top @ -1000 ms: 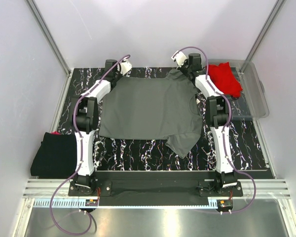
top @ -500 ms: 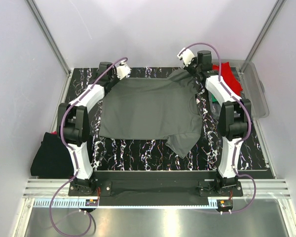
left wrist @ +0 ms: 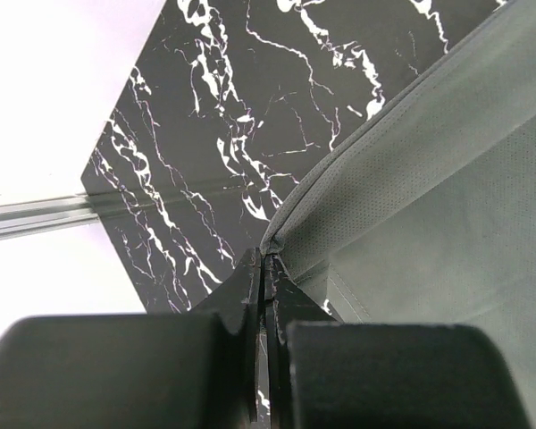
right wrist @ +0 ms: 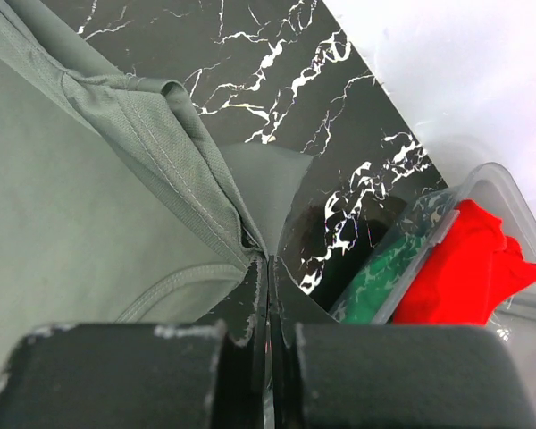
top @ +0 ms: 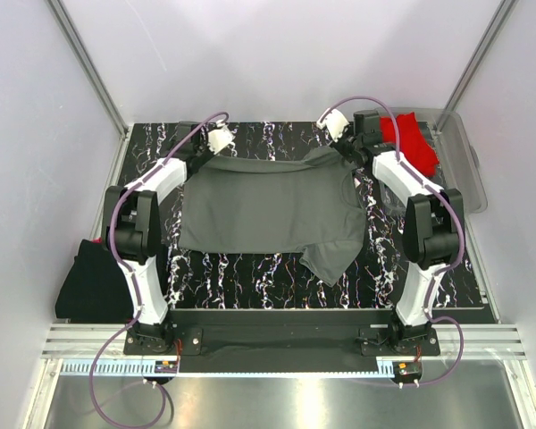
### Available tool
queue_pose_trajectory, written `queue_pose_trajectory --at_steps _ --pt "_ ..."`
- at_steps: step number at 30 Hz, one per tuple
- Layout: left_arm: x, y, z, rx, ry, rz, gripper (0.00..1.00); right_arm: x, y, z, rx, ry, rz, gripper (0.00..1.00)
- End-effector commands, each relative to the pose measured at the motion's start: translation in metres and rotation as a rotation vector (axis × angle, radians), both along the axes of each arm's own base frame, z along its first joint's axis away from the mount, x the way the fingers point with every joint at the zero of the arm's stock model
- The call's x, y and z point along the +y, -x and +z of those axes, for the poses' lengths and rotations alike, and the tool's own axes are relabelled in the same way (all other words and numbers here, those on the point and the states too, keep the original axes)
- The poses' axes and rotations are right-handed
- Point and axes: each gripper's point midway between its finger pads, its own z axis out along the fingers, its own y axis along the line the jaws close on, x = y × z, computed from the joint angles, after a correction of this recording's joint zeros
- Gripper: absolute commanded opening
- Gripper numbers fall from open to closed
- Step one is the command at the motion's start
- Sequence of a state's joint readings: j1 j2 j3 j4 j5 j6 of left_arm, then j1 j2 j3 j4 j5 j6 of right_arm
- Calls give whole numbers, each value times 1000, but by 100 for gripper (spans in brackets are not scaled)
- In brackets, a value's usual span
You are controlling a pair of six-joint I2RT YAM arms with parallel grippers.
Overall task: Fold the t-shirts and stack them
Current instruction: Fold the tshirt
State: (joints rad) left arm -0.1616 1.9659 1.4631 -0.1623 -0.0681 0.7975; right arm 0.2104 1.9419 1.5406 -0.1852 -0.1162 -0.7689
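A soft, limp grey shirt (top: 268, 201) lies flat across the table's (top: 250, 268) middle. The left gripper (left wrist: 264, 261) and right gripper (right wrist: 268, 261) each clamp a far corner. The light cloth likely sags, so hems give the surest hold.

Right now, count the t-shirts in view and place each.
4: grey t-shirt spread mid-table; black t-shirt at its left edge; red t-shirt and green t-shirt in the clear tub. More may hide there.
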Motion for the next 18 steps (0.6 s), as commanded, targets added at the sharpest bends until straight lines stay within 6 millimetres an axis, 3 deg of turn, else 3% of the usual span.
queue_pose_trajectory --at_steps 1,10,18 --pt "-4 -8 47 -119 31 -50 0 2 10 49 -84 -31 -5 0" --pt "-8 6 60 -109 3 -123 0 -5 34 58 -64 -27 -16 0" --pt "-7 23 34 -40 0 -133 0 -3 62 33 25 -27 -11 0"
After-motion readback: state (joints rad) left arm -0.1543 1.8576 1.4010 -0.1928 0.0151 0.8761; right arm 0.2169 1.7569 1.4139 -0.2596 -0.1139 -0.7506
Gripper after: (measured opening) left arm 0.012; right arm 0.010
